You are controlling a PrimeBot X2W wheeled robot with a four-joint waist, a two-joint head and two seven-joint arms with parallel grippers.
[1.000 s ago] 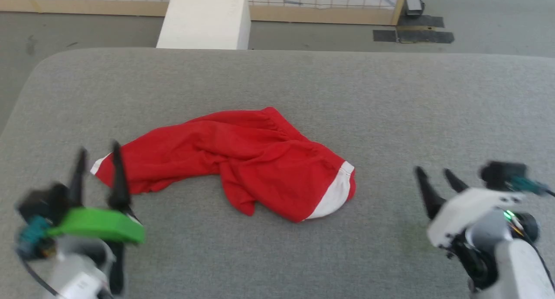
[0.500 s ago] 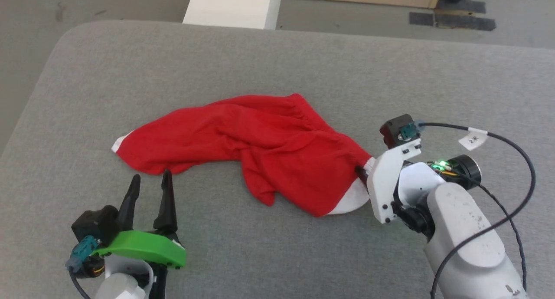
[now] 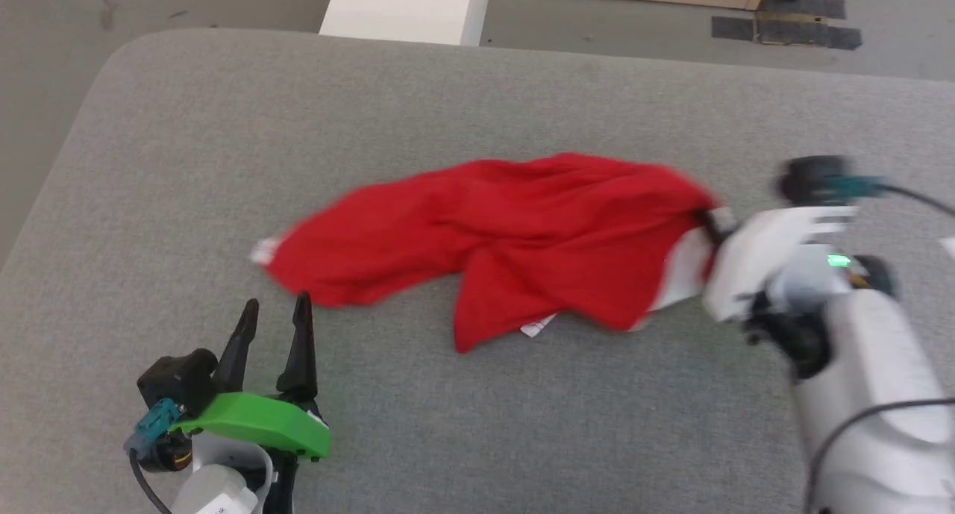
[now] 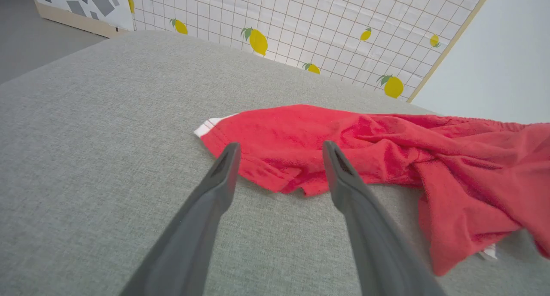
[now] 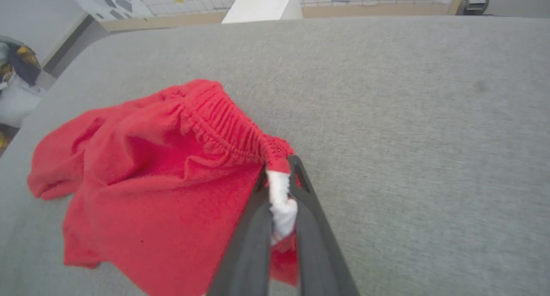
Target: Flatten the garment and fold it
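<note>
Garment (image 3: 522,238) lies crumpled across the middle of the grey cloth-covered table (image 3: 477,96). In the head view it stretches from left to right, red, with a white band (image 3: 262,251) at its left tip and a wider white patch (image 3: 683,271) at its right end. The right gripper (image 5: 281,171) is clamped on that right end. In the right wrist view its two dark fingers pinch a bunched strip of white cloth between them, and a gathered red edge (image 5: 223,124) runs up and away from the tips. The cloth near the grip looks raised off the table, though the head view is blurred there. A small white label (image 3: 539,325) peeks out from under the garment's near edge, against the table. The left gripper (image 3: 276,303) has its fingers spread wide with nothing between them, just beside the garment's left end on the near side. In the left wrist view its tips frame the near red hem, and whether they touch it I cannot tell. Beyond the table's far edge a white block (image 3: 406,7) stands on the floor.
</note>
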